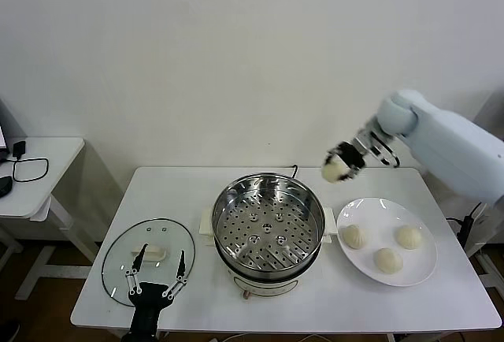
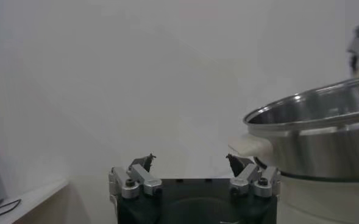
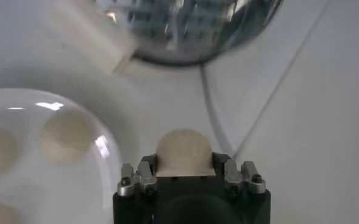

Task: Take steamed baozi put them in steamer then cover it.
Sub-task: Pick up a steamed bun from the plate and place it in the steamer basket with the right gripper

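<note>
My right gripper (image 1: pixel 340 166) is shut on a cream-white baozi (image 1: pixel 334 169) and holds it in the air to the right of the steamer's back rim; the bun shows between the jaws in the right wrist view (image 3: pixel 183 152). The steel steamer (image 1: pixel 269 222) stands mid-table with its perforated tray bare. Three baozi (image 1: pixel 353 236) (image 1: pixel 409 236) (image 1: pixel 387 260) lie on the white plate (image 1: pixel 421 275). The glass cover (image 1: pixel 149 259) lies flat at the front left. My left gripper (image 1: pixel 156 276) is open and empty above its near edge.
A white side table (image 1: pixel 39 176) with a black cable stands at the far left. A white wall runs behind the table. The steamer's side (image 2: pixel 325 143) fills the right side of the left wrist view.
</note>
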Available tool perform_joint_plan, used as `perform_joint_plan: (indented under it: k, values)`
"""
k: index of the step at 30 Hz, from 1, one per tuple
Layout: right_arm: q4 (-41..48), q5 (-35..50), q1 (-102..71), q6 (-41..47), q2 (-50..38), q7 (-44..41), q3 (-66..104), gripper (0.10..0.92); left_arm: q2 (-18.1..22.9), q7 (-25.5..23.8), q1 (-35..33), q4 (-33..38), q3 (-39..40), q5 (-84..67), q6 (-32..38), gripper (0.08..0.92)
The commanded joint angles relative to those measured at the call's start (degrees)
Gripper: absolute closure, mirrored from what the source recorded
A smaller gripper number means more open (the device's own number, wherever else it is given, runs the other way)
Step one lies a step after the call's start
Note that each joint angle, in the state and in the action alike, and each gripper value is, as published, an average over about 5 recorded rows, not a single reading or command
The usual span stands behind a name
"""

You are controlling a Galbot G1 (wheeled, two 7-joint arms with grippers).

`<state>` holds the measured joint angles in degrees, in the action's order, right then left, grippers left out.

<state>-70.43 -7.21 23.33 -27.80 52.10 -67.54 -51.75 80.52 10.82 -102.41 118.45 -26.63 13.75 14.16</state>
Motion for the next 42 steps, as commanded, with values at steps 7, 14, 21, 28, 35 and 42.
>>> perform_joint_plan:
  k: [7,14,21,28,35,42]
  values:
    - [-9.2,-6.5,1.7,-10.5,10.7,0.1,-5.7,0.397,-0.1,0.2,-0.5,0.5,-0.6,-0.2,0.2,0.177]
    - [-6.6,-11.1,-2.8,-10.6,12.1,-0.5,-5.3,0.397,0.0,0.3,-0.7,0.7,-0.9,-0.3,0.3,0.177]
    - [-4.4,-12.9,-5.2,-10.7,12.5,-1.3,-5.1,0.397,-0.1,0.4,-0.7,0.6,-1.2,-0.4,0.3,0.177]
    - [-2.3,-14.0,-6.6,-11.0,13.8,-1.2,-4.8,0.393,-0.1,0.4,-0.6,0.5,-1.5,-0.6,0.5,0.177]
    - [-2.1,-15.1,-7.0,-11.0,14.4,-0.5,-4.6,0.307,-0.1,0.5,-0.5,0.4,-2.0,-0.9,0.6,0.177]
    - [-6.5,-7.9,-3.5,-7.3,10.0,-1.7,-4.5,0.205,-0.1,0.5,-0.5,0.5,-1.9,-0.9,0.5,0.177]
